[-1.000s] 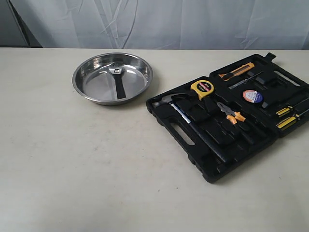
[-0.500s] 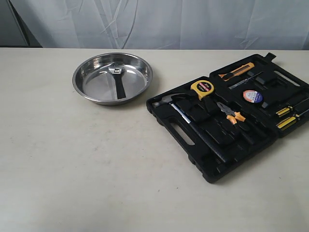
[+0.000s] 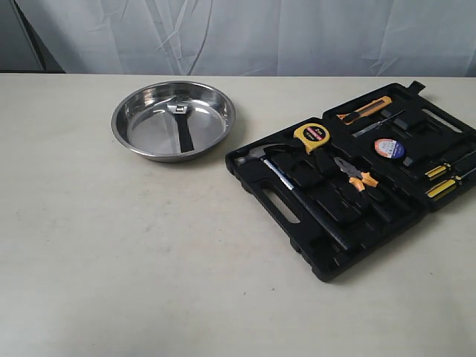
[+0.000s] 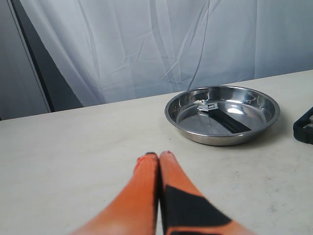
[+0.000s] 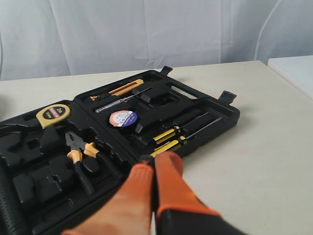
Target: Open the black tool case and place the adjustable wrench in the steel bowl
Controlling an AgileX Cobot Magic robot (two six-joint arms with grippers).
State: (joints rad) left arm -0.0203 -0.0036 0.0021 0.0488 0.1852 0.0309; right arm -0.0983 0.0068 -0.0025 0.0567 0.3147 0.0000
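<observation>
The black tool case (image 3: 357, 178) lies open on the table's right side, both halves flat. The adjustable wrench (image 3: 181, 123) lies inside the steel bowl (image 3: 173, 120) at the back left, silver head away from the camera. No arm shows in the exterior view. In the left wrist view my left gripper (image 4: 159, 154) is shut and empty, well above bare table, well short of the steel bowl (image 4: 222, 115) with the adjustable wrench (image 4: 222, 116) in it. My right gripper (image 5: 155, 159) is shut and empty at the near edge of the open case (image 5: 112, 142).
The case holds a hammer (image 3: 286, 178), a yellow tape measure (image 3: 312, 136), orange-handled pliers (image 3: 357, 176), a roll of tape (image 3: 389, 148), a utility knife (image 3: 364, 109) and yellow-black screwdrivers (image 3: 442, 178). A white curtain hangs behind the table. A white surface (image 5: 293, 73) adjoins the table's right.
</observation>
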